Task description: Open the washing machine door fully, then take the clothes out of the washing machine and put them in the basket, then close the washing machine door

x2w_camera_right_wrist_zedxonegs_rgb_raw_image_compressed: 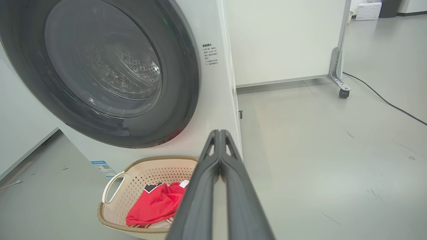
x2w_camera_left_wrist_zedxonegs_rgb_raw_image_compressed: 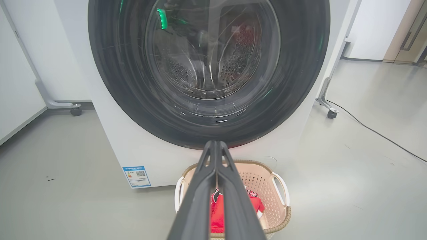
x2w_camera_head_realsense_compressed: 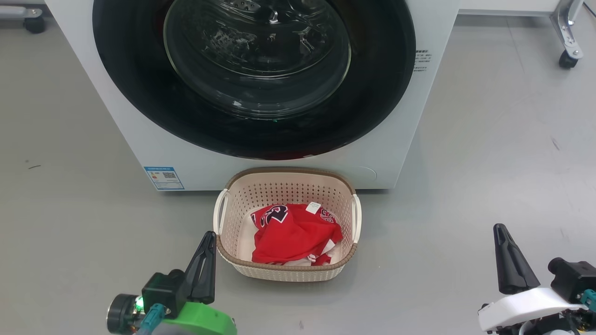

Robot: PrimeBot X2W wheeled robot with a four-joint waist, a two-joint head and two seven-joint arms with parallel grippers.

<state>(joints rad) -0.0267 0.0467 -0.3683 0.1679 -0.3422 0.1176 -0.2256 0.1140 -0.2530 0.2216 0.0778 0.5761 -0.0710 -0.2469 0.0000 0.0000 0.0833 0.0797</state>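
Note:
The white washing machine [x2w_camera_head_realsense_compressed: 116, 121] stands ahead with its round black washing machine door [x2w_camera_head_realsense_compressed: 139, 79] flat against the front, glass bowl window at its centre. On the floor before it sits the cream basket [x2w_camera_head_realsense_compressed: 286, 186] holding the red clothes [x2w_camera_head_realsense_compressed: 291, 235]. My left gripper [x2w_camera_head_realsense_compressed: 208, 237] is shut and empty, just left of the basket's near corner. My right gripper [x2w_camera_head_realsense_compressed: 499, 229] is shut and empty, well to the basket's right. The left gripper [x2w_camera_left_wrist_zedxonegs_rgb_raw_image_compressed: 215, 143] points at the door's lower edge in its wrist view. The right gripper [x2w_camera_right_wrist_zedxonegs_rgb_raw_image_compressed: 219, 132] points past the machine's right corner.
A blue label [x2w_camera_head_realsense_compressed: 164, 177] marks the machine's lower left corner. Wheeled white panel feet stand behind at the left [x2w_camera_left_wrist_zedxonegs_rgb_raw_image_compressed: 75, 110] and right [x2w_camera_right_wrist_zedxonegs_rgb_raw_image_compressed: 343, 92]. A black cable [x2w_camera_right_wrist_zedxonegs_rgb_raw_image_compressed: 383, 100] runs over the grey floor at the right. Open floor lies on both sides of the basket.

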